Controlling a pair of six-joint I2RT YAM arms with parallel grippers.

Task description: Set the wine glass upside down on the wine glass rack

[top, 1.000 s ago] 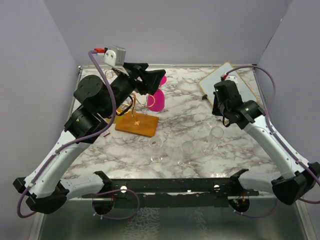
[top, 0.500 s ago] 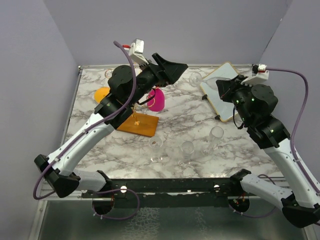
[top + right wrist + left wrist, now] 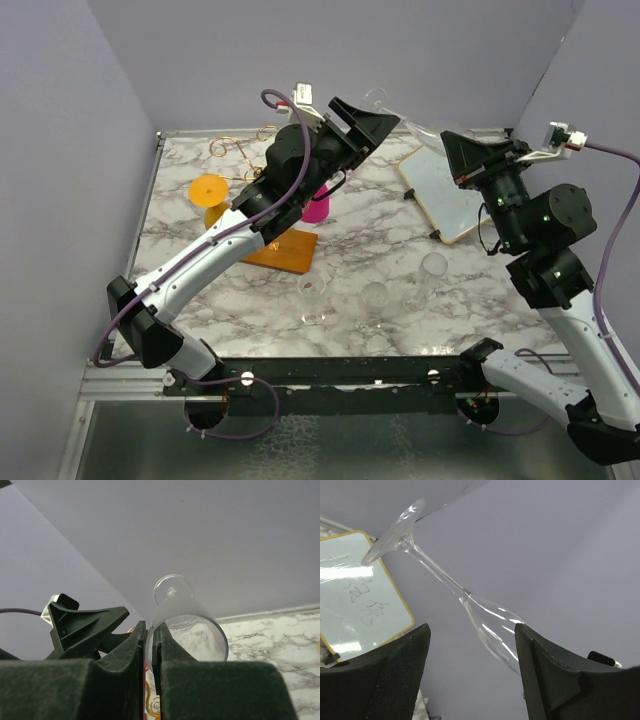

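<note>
A clear wine glass (image 3: 187, 612) is held in the air by my right gripper (image 3: 151, 640), which is shut on the bowl's rim, one finger inside and one outside. In the top view the glass (image 3: 410, 122) lies nearly level, foot pointing left, from my right gripper (image 3: 452, 150) towards my left gripper (image 3: 372, 118). My left gripper (image 3: 472, 670) is open and empty, its jaws just short of the glass. The wine glass rack's wooden base (image 3: 285, 252) sits on the table, largely hidden by my left arm; gold curls (image 3: 225, 148) show behind.
A pink cup (image 3: 320, 205) and an orange disc-shaped object (image 3: 208, 190) stand near the rack. A whiteboard (image 3: 450, 195) lies at the back right. Three more clear glasses (image 3: 375, 297) stand at the table's front middle. Grey walls close in the sides and back.
Only the right arm has risen. The right gripper has lifted the wine glass up. The left gripper has swung down and right to meet it.
</note>
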